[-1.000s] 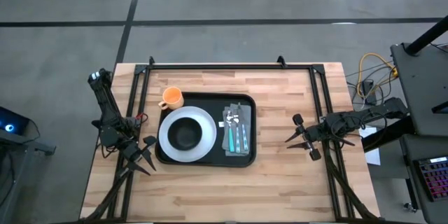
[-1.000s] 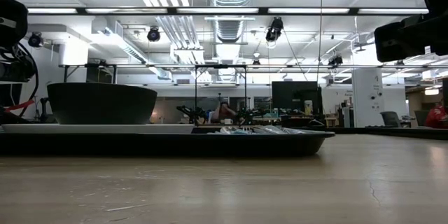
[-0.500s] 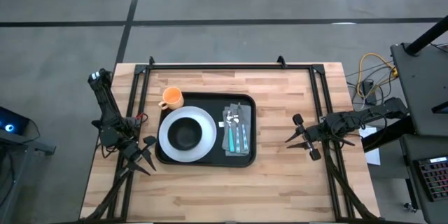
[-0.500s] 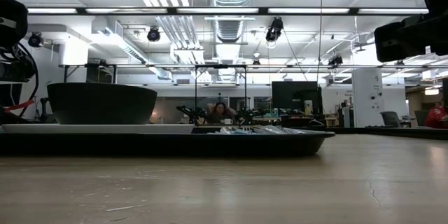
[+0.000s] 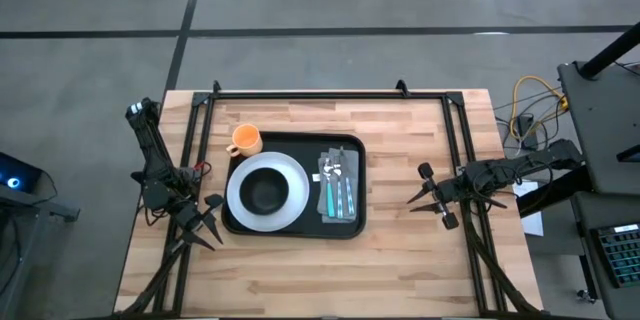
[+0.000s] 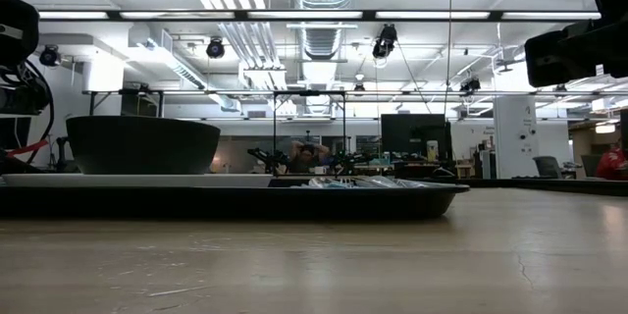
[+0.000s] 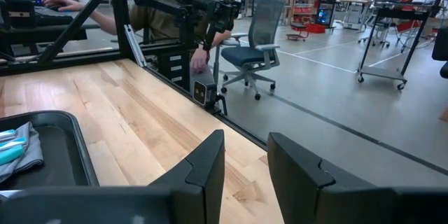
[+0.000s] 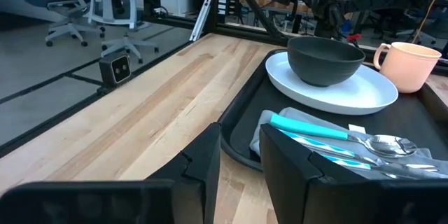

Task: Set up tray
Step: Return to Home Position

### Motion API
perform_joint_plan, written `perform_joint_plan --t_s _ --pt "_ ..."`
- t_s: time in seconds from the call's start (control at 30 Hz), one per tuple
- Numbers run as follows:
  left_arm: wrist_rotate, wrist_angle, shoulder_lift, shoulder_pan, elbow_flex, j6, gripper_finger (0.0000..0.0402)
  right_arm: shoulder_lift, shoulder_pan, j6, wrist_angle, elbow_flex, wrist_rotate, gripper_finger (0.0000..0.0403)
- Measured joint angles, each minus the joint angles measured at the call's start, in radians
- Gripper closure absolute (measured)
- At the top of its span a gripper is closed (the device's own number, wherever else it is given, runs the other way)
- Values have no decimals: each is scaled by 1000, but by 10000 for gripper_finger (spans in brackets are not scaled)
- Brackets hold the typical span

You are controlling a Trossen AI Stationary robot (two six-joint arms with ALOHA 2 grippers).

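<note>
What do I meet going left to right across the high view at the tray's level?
left gripper → white plate → gray napkin → right gripper. Plate and napkin both lie on the tray.

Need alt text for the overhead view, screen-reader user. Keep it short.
A black tray in the middle of a wooden table holds a white plate with a black bowl on it, an orange cup at one corner, and blue-handled cutlery on a grey napkin. The left arm and right arm sit at the table's sides, jaws open and empty.
</note>
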Motion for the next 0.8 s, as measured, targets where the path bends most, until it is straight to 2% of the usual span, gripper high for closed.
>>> perform_joint_plan --t_s 0.47,0.8 --pt "0 0 0 0 0 0 311 0 0 0 0 0 0 330" --pt "0 0 0 0 0 0 311 0 0 0 0 0 0 322"
